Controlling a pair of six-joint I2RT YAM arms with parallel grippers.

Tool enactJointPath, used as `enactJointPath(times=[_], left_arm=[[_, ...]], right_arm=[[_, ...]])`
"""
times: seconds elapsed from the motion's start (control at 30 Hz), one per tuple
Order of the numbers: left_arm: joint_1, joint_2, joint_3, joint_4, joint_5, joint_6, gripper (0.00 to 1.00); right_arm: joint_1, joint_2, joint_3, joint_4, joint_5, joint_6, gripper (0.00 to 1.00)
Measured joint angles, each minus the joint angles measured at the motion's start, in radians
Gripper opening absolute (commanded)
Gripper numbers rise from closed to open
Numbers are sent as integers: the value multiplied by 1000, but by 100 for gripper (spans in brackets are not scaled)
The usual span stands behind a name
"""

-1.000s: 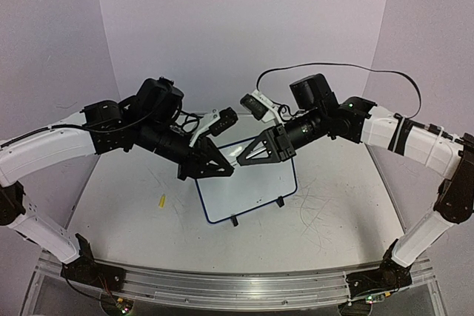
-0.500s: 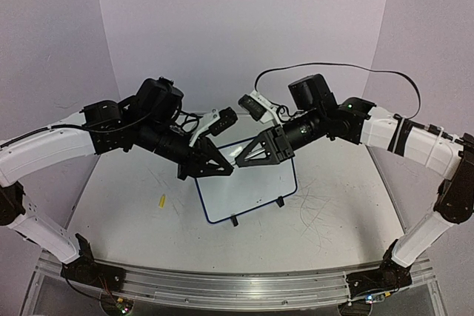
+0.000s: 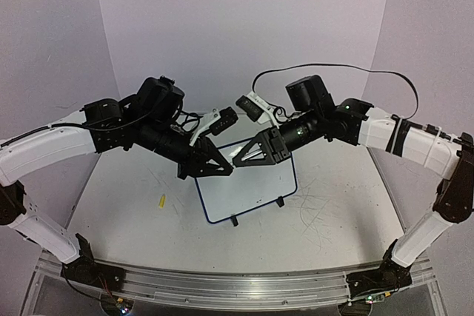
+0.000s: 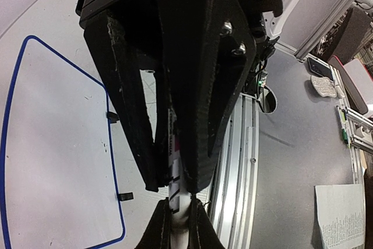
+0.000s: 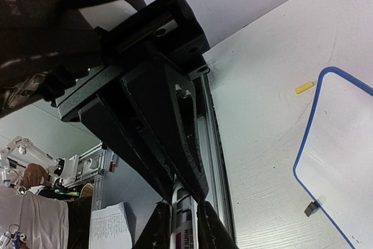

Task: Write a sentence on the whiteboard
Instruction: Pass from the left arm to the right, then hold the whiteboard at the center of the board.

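Note:
The whiteboard [image 3: 248,183] lies on the table under both grippers, blue-framed. It also shows in the left wrist view [image 4: 52,161] and the right wrist view [image 5: 344,144]. No sentence shows on it. My left gripper [image 3: 224,168] and right gripper [image 3: 238,160] meet tip to tip above the board's far left corner. Only the left is shut on the white marker [image 4: 174,172]. In the left wrist view my left gripper [image 4: 179,205] grips it from below, opposite the right arm's fingers [image 4: 204,115]. In the right wrist view my right gripper [image 5: 183,203] is part open around the marker [image 5: 184,223].
A small yellow piece [image 3: 161,201] lies on the table left of the board and also shows in the right wrist view [image 5: 303,88]. The board's black stand feet [image 3: 279,201] stick out at its near edge. An aluminium rail [image 3: 222,286] runs along the table's near edge.
My right gripper has shifted slightly left, closing in on the left gripper's tips. The left arm has barely moved.

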Motion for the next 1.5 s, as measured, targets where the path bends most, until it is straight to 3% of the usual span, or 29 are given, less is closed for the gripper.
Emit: enactJointPath(times=[0.23, 0.37, 0.5, 0.53, 0.57, 0.63, 0.7, 0.73, 0.87, 1.13, 1.3, 1.5], left_arm=[[0, 0, 2, -18, -1, -16, 0], [1, 0, 2, -32, -7, -16, 0], [2, 0, 2, -40, -10, -16, 0], [2, 0, 2, -40, -10, -16, 3], [2, 0, 2, -40, -10, -16, 12], [2, 0, 2, -43, -18, -18, 33], [2, -3, -2, -28, -36, -26, 62], [2, -9, -7, -13, -48, -27, 67], [3, -79, -63, 42, -120, -58, 74], [101, -316, -292, 245, -345, -261, 90], [201, -310, -387, 313, -437, -434, 94], [203, -328, -490, 332, -626, -630, 95]], right_arm=[[7, 6, 0, 5, 14, 2, 17], [14, 10, 0, 5, 24, 8, 2], [17, 13, -1, 10, 24, 11, 0], [17, 13, -1, 12, 24, 11, 0], [17, 13, -3, 15, 24, 11, 0], [17, 13, -11, 27, 25, 11, 0], [20, 12, -23, 39, 44, 12, 0], [23, 12, -31, 43, 61, 12, 0], [30, -13, -92, 49, 186, 10, 0], [32, -278, -297, 49, 567, -39, 0], [32, -404, -333, 60, 742, -80, 0], [32, -435, -339, 87, 932, -109, 0]])
